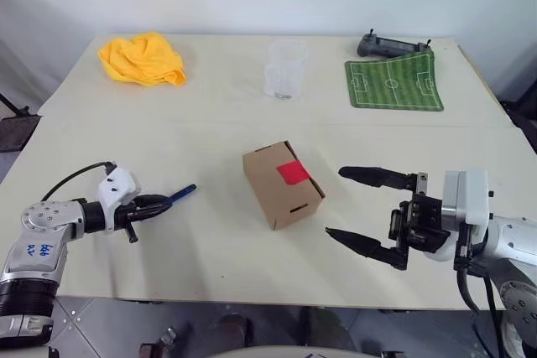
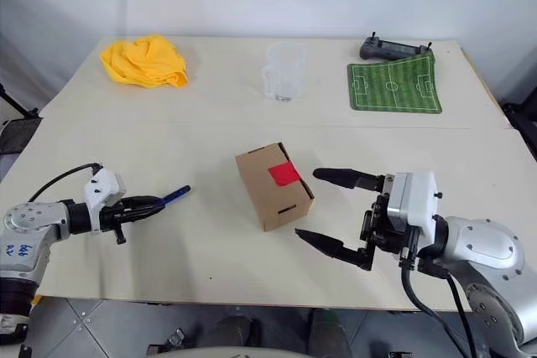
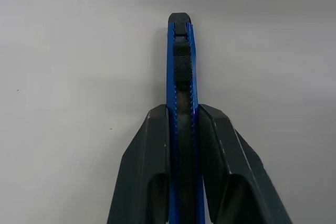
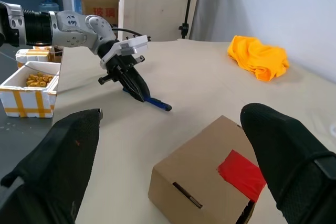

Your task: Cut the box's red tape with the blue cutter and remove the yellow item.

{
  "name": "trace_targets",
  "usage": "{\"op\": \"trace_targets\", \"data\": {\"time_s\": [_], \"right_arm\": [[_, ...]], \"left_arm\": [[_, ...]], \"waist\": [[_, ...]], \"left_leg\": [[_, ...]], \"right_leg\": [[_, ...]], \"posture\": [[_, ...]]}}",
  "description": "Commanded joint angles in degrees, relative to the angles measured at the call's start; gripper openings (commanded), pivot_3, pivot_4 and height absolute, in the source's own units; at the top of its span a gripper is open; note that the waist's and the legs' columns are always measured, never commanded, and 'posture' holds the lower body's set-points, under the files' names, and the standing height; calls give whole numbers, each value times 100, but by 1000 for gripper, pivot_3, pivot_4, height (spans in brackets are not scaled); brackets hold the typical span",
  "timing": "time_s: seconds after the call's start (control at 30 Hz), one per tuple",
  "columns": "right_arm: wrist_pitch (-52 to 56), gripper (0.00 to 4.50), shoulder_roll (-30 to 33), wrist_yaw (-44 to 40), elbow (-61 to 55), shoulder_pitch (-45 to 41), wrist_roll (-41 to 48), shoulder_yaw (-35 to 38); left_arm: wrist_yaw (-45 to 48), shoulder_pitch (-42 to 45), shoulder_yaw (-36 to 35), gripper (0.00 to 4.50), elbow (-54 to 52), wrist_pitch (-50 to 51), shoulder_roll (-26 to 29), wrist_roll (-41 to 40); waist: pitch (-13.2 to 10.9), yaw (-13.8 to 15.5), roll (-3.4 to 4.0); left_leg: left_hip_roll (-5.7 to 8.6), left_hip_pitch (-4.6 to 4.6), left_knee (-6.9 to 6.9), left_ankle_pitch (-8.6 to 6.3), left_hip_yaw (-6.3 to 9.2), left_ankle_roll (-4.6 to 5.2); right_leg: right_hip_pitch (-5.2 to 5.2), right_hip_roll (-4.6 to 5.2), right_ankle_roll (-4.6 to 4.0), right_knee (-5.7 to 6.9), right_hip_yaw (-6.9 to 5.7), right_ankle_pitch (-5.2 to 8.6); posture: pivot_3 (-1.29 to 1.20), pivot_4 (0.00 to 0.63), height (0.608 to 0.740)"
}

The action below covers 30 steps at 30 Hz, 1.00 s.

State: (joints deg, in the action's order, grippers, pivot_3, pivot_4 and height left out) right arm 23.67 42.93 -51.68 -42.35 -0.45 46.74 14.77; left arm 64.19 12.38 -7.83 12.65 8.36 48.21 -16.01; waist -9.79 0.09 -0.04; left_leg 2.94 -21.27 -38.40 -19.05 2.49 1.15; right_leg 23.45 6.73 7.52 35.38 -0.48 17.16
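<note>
The brown box point(image 1: 282, 184) stands in the middle of the table with the red tape point(image 1: 292, 172) on its top face. To its left my left gripper point(image 1: 156, 203) is shut on the blue cutter point(image 1: 181, 194), whose free end points toward the box. In the left wrist view the cutter point(image 3: 181, 77) runs out between my two black fingers point(image 3: 149, 161). My right gripper point(image 1: 357, 207) hangs open just right of the box, pointing at it, one finger at the back and one at the front. The yellow item is hidden.
A crumpled yellow cloth point(image 1: 143, 59) lies at the far left of the table. A clear plastic cup point(image 1: 284, 69) stands at the far middle. A green pitch mat point(image 1: 394, 83) with a dark controller point(image 1: 393, 45) behind it lies far right.
</note>
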Motion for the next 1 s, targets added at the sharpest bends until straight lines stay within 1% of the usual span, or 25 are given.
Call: {"op": "trace_targets", "data": {"time_s": [0.03, 0.1, 0.2, 0.27, 0.33, 0.37, 0.4, 0.5, 0.6, 0.67, 0.73, 0.83, 0.9, 0.97, 1.0], "right_arm": [[231, 4500, 229, -27, -155, 43, 421, 147], [362, 4500, 341, -26, -226, 143, 540, 142], [566, 4500, 501, 58, -381, 315, 755, 198], [803, 4500, 671, 147, -553, 510, 1041, 308], [1159, 4500, 907, 302, -684, 755, 1360, 400], [1266, 4500, 1006, 363, -775, 887, 1493, 484], [1373, 4500, 1101, 401, -819, 1042, 1501, 520], [1520, 4500, 1152, 570, -880, 1710, 1177, 729], [1600, 3948, 1231, 614, -1004, 2107, 943, 856], [1610, 3268, 1337, 609, -1005, 2156, 686, 695], [1593, 2596, 1350, 684, -1062, 2165, 455, 517], [1669, 1694, 1309, 924, -946, 1735, 49, -184], [1655, 969, 1224, 1041, -831, 1391, -305, -710], [1685, 367, 1159, 1148, -740, 1157, -576, -1098], [1804, 86, 1135, 1178, -710, 1069, -544, -1233]], "left_arm": [[901, 18, 106, 444, -1374, 388, 571, -515], [1193, 8, 379, 444, -1979, 589, 802, -536], [1222, 26, 857, 444, -2749, 983, 884, -498], [1158, 0, 1248, 444, -3186, 1200, 926, -280], [1007, 47, 1669, 444, -3408, 1238, 752, -47], [938, 31, 1767, 444, -3524, 1259, 713, 0], [841, 97, 1954, 444, -3571, 1223, 572, 121], [152, 432, 2666, 444, -3780, 1620, -264, 532], [-157, 710, 3082, 444, -3994, 2148, -601, 842], [-229, 900, 3329, 444, -4091, 2547, -720, 925], [-286, 1000, 3528, 444, -4280, 2938, -720, 990], [-440, 1283, 3810, 444, -4366, 3411, -769, 1198], [-487, 1446, 3926, 444, -4438, 3688, -764, 1245], [-516, 1550, 4003, 444, -4498, 3879, -746, 1252], [-545, 1611, 4067, 444, -4482, 3918, -755, 1293]], "waist": [[-15, 11, -26], [-16, 23, -27], [-16, 24, -4], [-17, 27, -4], [-17, 22, -5], [-18, 24, -7], [-19, 34, -8], [-20, 143, -9], [-25, 184, -22], [-24, 161, -25], [-24, 129, -25], [-24, 122, -25], [-25, 135, -25], [-26, 136, -27], [-26, 145, -27]], "left_leg": [[-3, -7, 3, 1, 3, -1], [-9, -9, 15, 1, 14, -8], [-6, -8, 25, -4, 7, 1], [-5, -9, 29, -6, 5, 3], [-8, -15, 31, -7, 6, 3], [-8, -15, 31, -7, 6, 3], [-8, -15, 30, -7, 5, 3], [-8, -11, 21, -7, 3, 4], [-3, -14, 9, -3, 3, 8], [0, -12, 7, 0, 1, 9], [0, -5, 8, 1, -4, 8], [-4, -1, 13, 3, -5, 4], [-2, -3, 11, 6, -3, 1], [2, -4, 11, 7, -2, 2], [4, -4, 11, 7, -2, 3]], "right_leg": [[3, -1, 0, -2, -3, 0], [0, -2, -4, -32, -13, 1], [-5, -1, -4, -39, -10, 0], [-5, -3, -3, -38, -9, 0], [-2, -8, -3, -39, -12, 0], [-3, -10, -3, -40, -12, 0], [-3, -10, -3, -40, -12, 0], [-9, -11, -2, -56, -11, 0], [-12, -15, 10, -50, -8, -7], [-13, -17, 14, -46, -4, -9], [-13, -19, 14, -39, -1, -9], [-11, -24, 12, -38, 1, -8], [-9, -30, 12, -36, -2, -8], [-10, -30, 12, -36, -3, -8], [-10, -30, 12, -37, -2, -8]], "posture": [[0, 150, 740], [0, 150, 740], [0, 150, 740], [0, 150, 740], [0, 150, 740], [0, 150, 740], [0, 150, 740], [0, 150, 740], [0, 150, 740], [0, 150, 740], [0, 150, 740], [0, 150, 740], [0, 150, 740], [0, 150, 740], [0, 150, 740]]}}
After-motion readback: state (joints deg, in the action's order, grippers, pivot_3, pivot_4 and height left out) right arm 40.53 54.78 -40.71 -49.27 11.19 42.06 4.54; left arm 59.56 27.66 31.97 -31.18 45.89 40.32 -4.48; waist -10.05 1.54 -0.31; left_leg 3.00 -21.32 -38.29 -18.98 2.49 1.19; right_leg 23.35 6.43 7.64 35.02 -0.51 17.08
